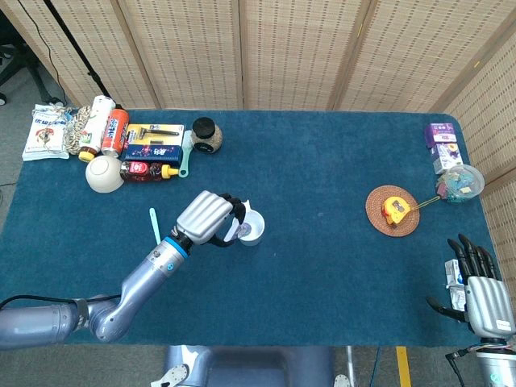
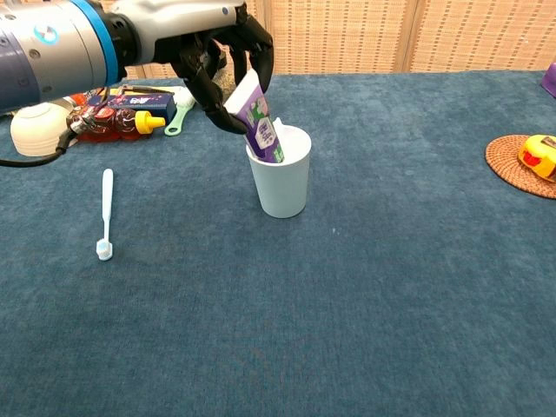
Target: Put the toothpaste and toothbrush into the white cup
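Note:
The white cup (image 2: 280, 182) (image 1: 251, 229) stands upright near the table's middle. A purple and white toothpaste tube (image 2: 257, 122) leans with its lower end inside the cup. My left hand (image 2: 217, 52) (image 1: 208, 218) grips the tube's top end, just left of and above the cup's rim. The pale toothbrush (image 2: 106, 213) (image 1: 153, 225) lies flat on the cloth to the left of the cup. Far off at the table's right front corner, my right hand (image 1: 482, 292) hangs open and holds nothing.
Bottles, a can, boxes, a cream bowl (image 1: 105, 173) and a dark jar (image 1: 206, 134) crowd the back left. A woven coaster with a yellow tape measure (image 1: 393, 210) lies at the right, with boxes and a tub (image 1: 459, 182) behind it.

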{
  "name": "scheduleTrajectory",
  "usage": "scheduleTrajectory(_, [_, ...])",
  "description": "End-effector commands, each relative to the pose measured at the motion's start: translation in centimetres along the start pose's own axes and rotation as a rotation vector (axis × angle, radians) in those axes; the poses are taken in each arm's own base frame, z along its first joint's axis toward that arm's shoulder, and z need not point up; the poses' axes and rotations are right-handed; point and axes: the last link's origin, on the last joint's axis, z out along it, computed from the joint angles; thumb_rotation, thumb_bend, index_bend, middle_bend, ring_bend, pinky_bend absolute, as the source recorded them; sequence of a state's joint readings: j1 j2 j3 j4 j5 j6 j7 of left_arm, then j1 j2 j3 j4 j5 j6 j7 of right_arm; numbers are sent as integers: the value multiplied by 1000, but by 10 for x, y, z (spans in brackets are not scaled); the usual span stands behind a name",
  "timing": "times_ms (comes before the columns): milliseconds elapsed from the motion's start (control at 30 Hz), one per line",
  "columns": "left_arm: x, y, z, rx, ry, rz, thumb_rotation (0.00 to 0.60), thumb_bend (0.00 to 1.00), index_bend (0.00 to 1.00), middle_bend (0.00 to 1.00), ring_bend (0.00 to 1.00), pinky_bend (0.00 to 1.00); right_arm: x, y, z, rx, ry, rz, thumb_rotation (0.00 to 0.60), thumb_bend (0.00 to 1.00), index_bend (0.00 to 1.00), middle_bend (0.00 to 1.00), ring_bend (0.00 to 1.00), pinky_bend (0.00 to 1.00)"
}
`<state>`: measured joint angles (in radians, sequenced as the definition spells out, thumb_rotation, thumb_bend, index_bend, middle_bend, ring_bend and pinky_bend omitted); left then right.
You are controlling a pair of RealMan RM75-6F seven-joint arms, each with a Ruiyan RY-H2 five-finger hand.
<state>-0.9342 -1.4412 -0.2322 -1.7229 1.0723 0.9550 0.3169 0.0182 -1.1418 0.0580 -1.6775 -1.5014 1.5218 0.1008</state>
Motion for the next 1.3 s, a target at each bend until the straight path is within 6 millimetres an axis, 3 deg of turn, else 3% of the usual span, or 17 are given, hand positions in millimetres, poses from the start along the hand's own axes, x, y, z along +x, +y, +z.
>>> scheduleTrajectory(33, [-7, -1, 2, 4, -12, -2, 600, 803, 647, 438, 370, 612, -1, 0, 0, 0, -4, 0, 600, 0, 0, 0, 0, 15])
scheduleTrajectory(300, [-11, -1, 5, 12, -18, 10, 600, 783, 433, 207, 121, 435, -2, 0, 1, -1, -8, -1, 600, 0, 0, 0, 0, 25])
scheduleTrajectory(667, [-14, 4, 8, 3, -12, 9, 600, 782, 359, 138, 71, 421, -2, 1, 1, -2, -7, 0, 600, 0, 0, 0, 0, 30])
scheduleTrajectory(767, [-11, 4, 6, 1, -1, 9, 600, 769, 287, 67, 28, 363, -2, 1, 1, -3, -7, 1, 600, 0, 0, 0, 0, 31])
scheduleTrajectory(900, [10, -8, -10, -9, 29, 45, 600, 632, 53, 0, 0, 80, -1, 1, 0, 0, -5, 2, 600, 0, 0, 0, 0, 31])
scheduleTrajectory(967, [18, -14, -16, -3, 43, 64, 600, 555, 5, 0, 0, 6, -1, 1, 0, 1, -3, 2, 600, 0, 0, 0, 0, 31])
scheduleTrajectory(1133, [27, -39, -39, 18, 44, 116, 600, 500, 0, 0, 0, 0, 0, -1, -1, 7, 3, 5, 600, 0, 0, 0, 0, 31])
scheduleTrajectory(1300, [14, -69, -63, 51, -55, 197, 600, 424, 0, 0, 0, 0, 0, -3, -1, 11, 5, 3, 600, 0, 0, 0, 0, 31])
